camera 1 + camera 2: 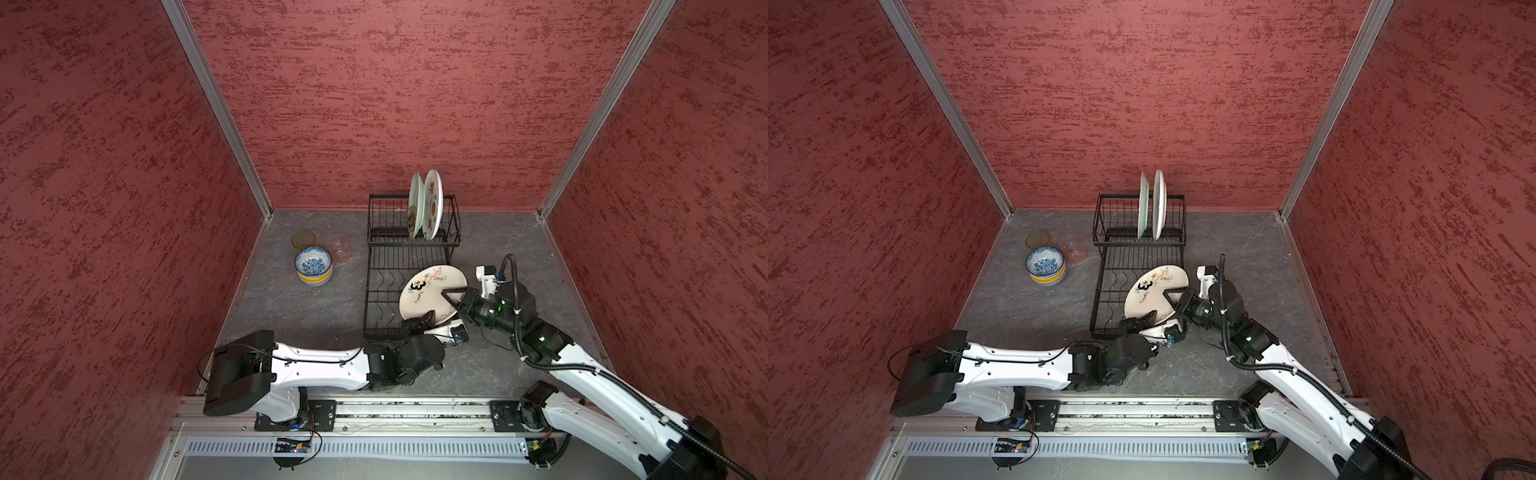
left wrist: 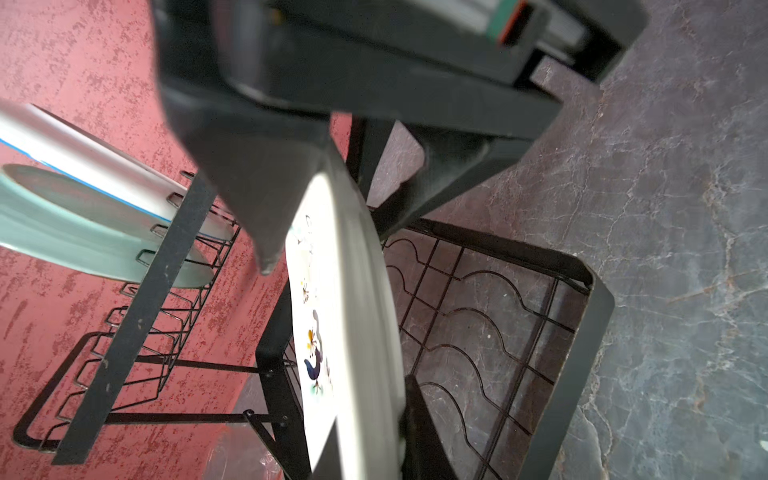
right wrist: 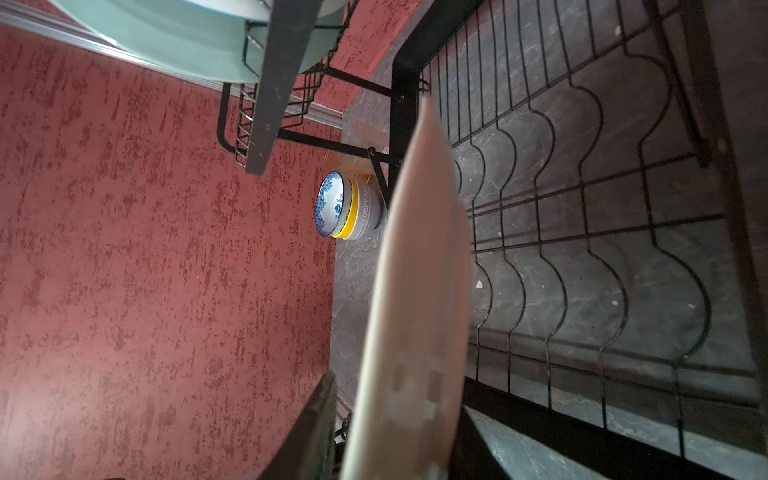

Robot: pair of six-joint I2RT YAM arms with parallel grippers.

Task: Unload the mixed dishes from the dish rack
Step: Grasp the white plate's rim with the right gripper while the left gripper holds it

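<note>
Since the bowls and both glasses already stand on the tabletop (image 1: 286,320) to the left of the dish rack (image 1: 367,299), you are, by my reckoning, well past the halfway mark. In both top views the blue-white bowl (image 1: 313,262) sits nested on the yellow bowl (image 1: 305,275), with a pale bowl (image 1: 316,282) under that. Just above the stack in the frame stand the amber glass (image 1: 303,240) and the pinkish glass (image 1: 339,248). None of these touches the rack.

What you have in hand is the patterned plate (image 1: 422,299). It is tilted over the lower right part of the rack's flat front tier, a little right of the frame's centre. The left end effector (image 1: 419,321) is clenched on the plate's lower rim, and the left wrist view shows that rim running between the dark fingers (image 2: 249,199). The right end effector (image 1: 451,297) straddles the plate's right edge, but you cannot tell from these views whether it pinches the rim or only brackets it.

What is left: set this plate down outside the rack, then fetch the two plates standing upright in the raised back tier. These are the greenish plate (image 1: 414,205) and, just beside it, the watermelon plate (image 1: 433,203). So I judge that three dishes remain, one of them already gripped.
</note>
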